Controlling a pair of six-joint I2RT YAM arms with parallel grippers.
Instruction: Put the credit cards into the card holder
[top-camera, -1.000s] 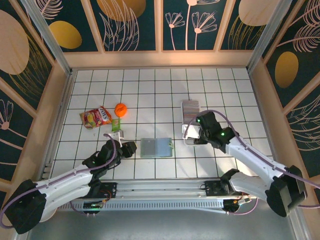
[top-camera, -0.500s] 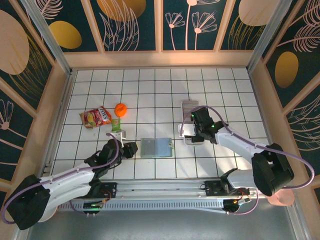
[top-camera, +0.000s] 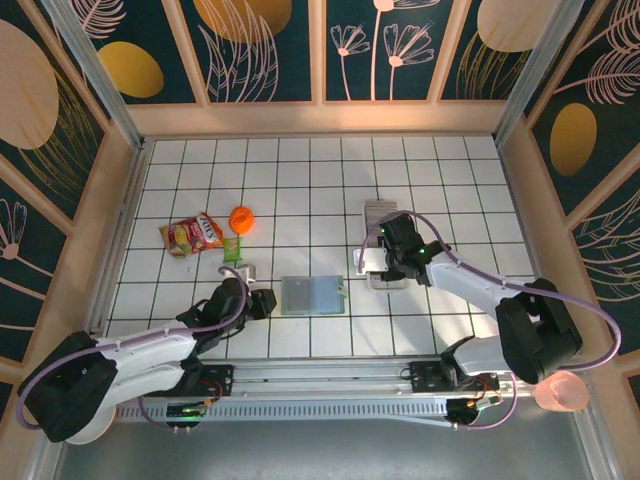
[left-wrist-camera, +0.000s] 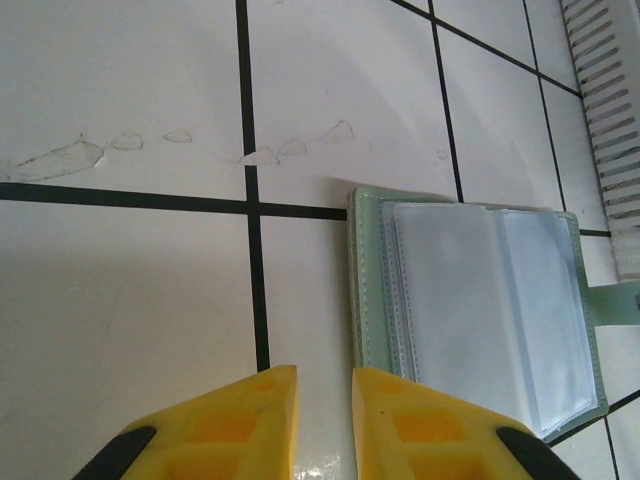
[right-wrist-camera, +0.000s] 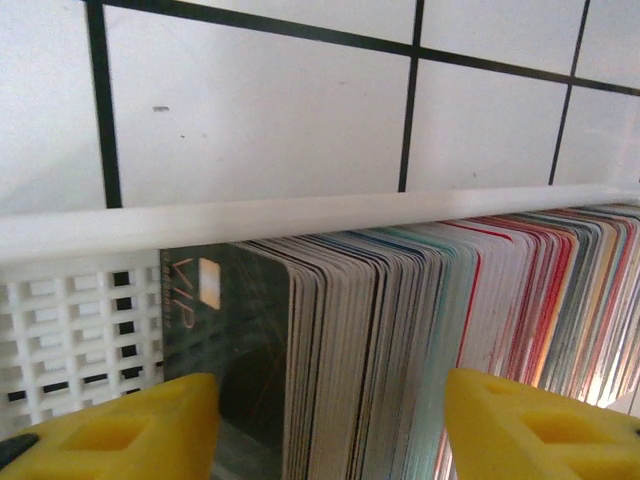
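card holder (left-wrist-camera: 480, 300) sage-green, open | credit cards (right-wrist-camera: 400, 350) striped, edge-on | left jaws barely apart, empty | right jaws spread astride them

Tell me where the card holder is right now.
In the top view the card holder lies open on the table's near centre, just right of the left pincer and down-left of the credit cards.
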